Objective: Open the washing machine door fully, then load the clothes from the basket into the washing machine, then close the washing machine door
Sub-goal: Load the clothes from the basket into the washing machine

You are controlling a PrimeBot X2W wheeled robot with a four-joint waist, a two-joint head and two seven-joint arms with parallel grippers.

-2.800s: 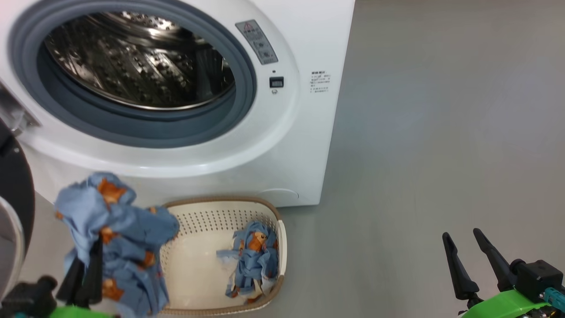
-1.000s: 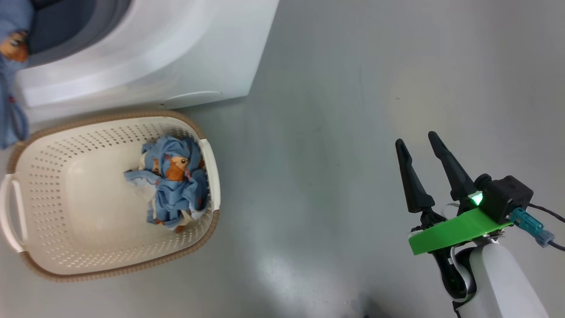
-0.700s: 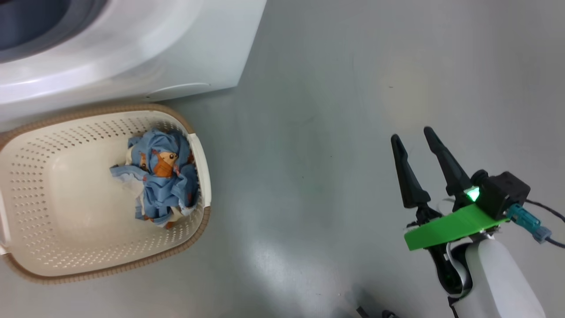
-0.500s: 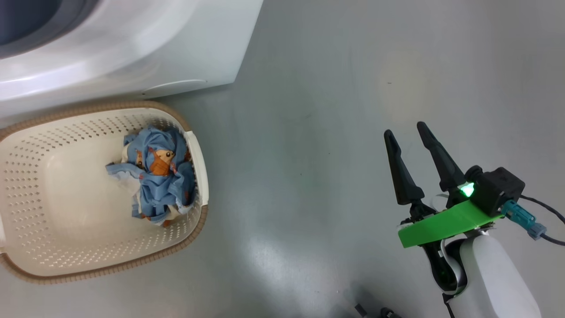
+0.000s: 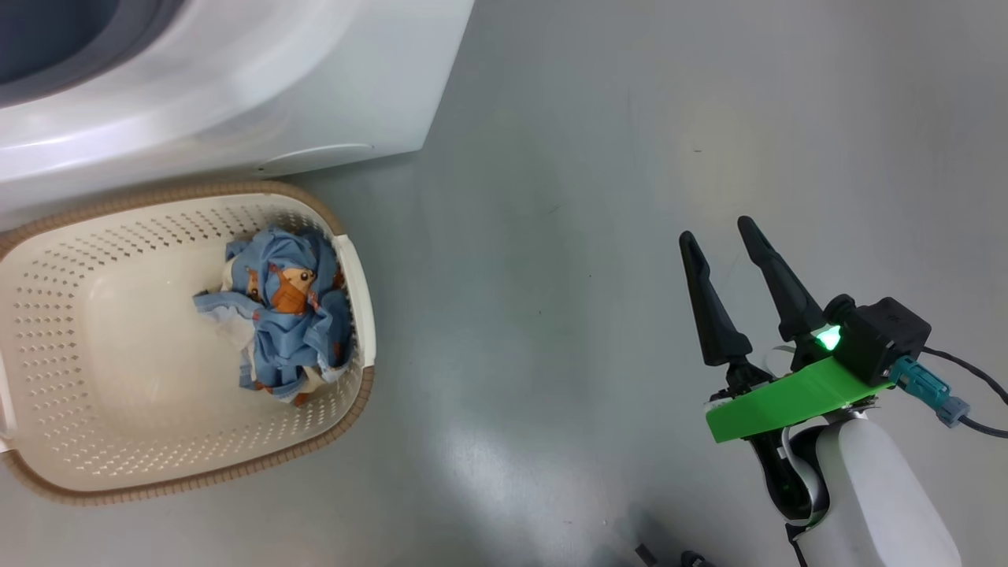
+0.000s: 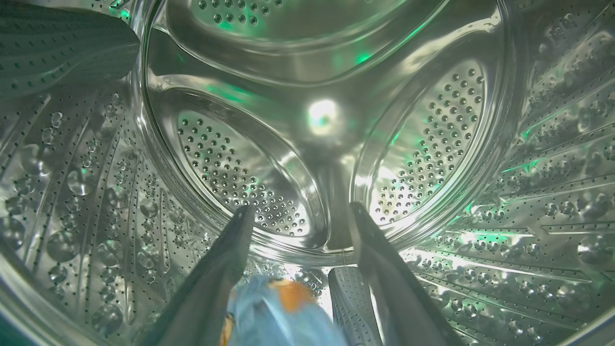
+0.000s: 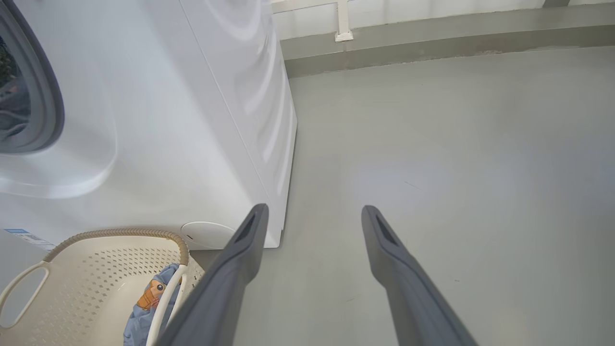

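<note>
Clothes (image 6: 283, 312): one blue piece lies low between the spread fingers of the left gripper (image 6: 301, 209), deep in the drum (image 6: 432, 144), not clamped. Right gripper (image 5: 715, 230) hangs open and empty over the floor (image 5: 551, 236). A second bundle (image 5: 283, 315) sits at the basket (image 5: 94, 441) end nearest it, in front of the washing machine (image 5: 276, 79). Expect light, limp fabric; pinch a raised fold near the top.

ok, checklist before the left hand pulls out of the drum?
1. Left hand inside the steel perforated drum: ok.
2. Left hand open: ok.
3. Light blue printed garment clear of its fingers: cannot tell, it sits low between them.
4. Cream perforated plastic basket emptied: not ok, a light blue bundle lies inside.
5. Right hand open, empty, over the grey floor: ok.
</note>
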